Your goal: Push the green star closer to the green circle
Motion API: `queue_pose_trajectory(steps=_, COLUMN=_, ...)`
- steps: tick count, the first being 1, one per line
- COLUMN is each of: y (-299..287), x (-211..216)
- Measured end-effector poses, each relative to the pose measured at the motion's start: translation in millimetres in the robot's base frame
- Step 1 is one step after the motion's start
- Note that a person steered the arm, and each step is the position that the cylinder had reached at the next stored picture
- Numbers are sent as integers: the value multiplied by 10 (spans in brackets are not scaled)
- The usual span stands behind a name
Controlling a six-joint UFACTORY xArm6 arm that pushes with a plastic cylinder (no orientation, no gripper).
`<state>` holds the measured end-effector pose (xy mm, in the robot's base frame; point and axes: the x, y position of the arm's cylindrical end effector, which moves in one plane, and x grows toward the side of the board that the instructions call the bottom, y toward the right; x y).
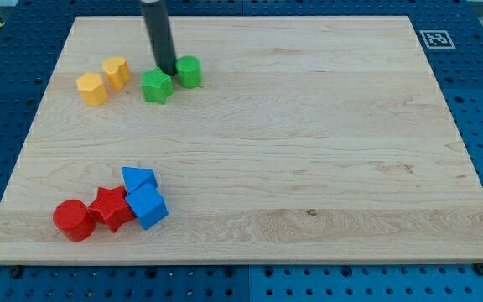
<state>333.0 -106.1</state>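
Note:
The green star (156, 85) lies near the board's top left. The green circle (189, 71) stands just to its upper right, a small gap away. My tip (167, 70) is down on the board between the two, at the star's upper right edge and just left of the circle. The dark rod rises from there to the view's top.
Two yellow blocks (92, 88) (116, 72) lie left of the star. At the bottom left are a red circle (73, 220), a red star (111, 208), a blue triangle (137, 179) and a blue cube (148, 207). A fiducial marker (435, 39) sits at the wooden board's (309, 151) top right corner.

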Motion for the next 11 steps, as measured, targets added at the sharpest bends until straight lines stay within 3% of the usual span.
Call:
queue_pose_trajectory(steps=2, y=694, x=151)
queue_pose_trajectory(steps=5, y=403, x=-33)
queue_pose_trajectory(steps=8, y=710, x=387)
queue_pose_trajectory(steps=10, y=293, x=807)
queue_pose_trajectory(steps=11, y=-212, x=755)
